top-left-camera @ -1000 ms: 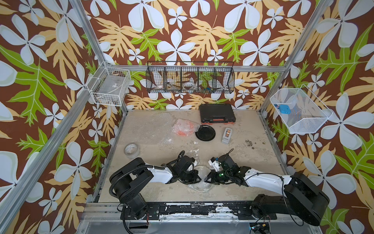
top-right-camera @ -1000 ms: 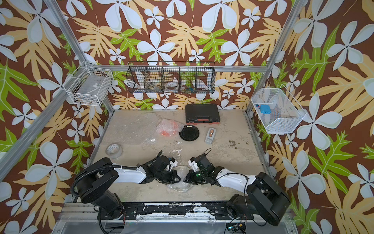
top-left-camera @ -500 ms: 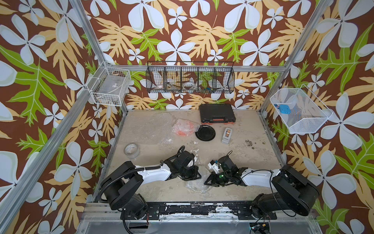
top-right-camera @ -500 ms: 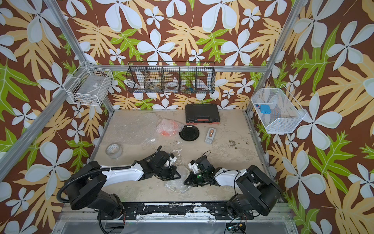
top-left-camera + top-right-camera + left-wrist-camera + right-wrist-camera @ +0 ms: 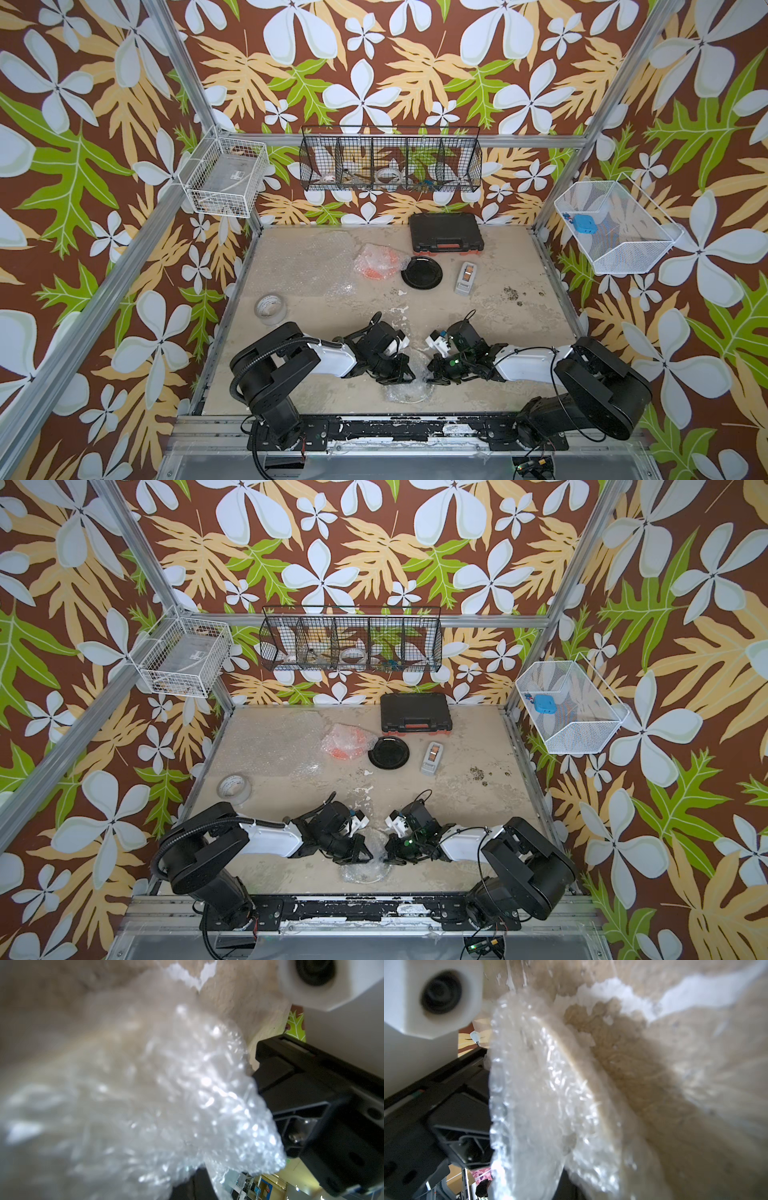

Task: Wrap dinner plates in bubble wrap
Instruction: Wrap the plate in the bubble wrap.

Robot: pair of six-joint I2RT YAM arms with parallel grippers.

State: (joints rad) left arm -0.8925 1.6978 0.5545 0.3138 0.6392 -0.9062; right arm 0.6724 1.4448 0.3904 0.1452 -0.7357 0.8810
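1 of 3 done: orange plate (image 5: pixel 376 264) wrapped, black plate (image 5: pixel 422 272) bare; left gripper (image 5: pixel 408 375), right gripper (image 5: pixel 430 374) clamp bubble wrap (image 5: pixel 404 392) over cream plate (image 5: pixel 583 1076)

The walls (image 5: pixel 124 124) are covered with brown paper on which white flowers and green and tan leaves are printed. The table (image 5: pixel 498 332) is sandy beige, with white chipped spots. A black plate (image 5: pixel 422 272) is seen, and an orange plate (image 5: pixel 370 272) under clear, shiny bubble wrap (image 5: pixel 365 253). The case (image 5: pixel 446 237) is black with red latches. The arms (image 5: pixel 332 359) are black and white.
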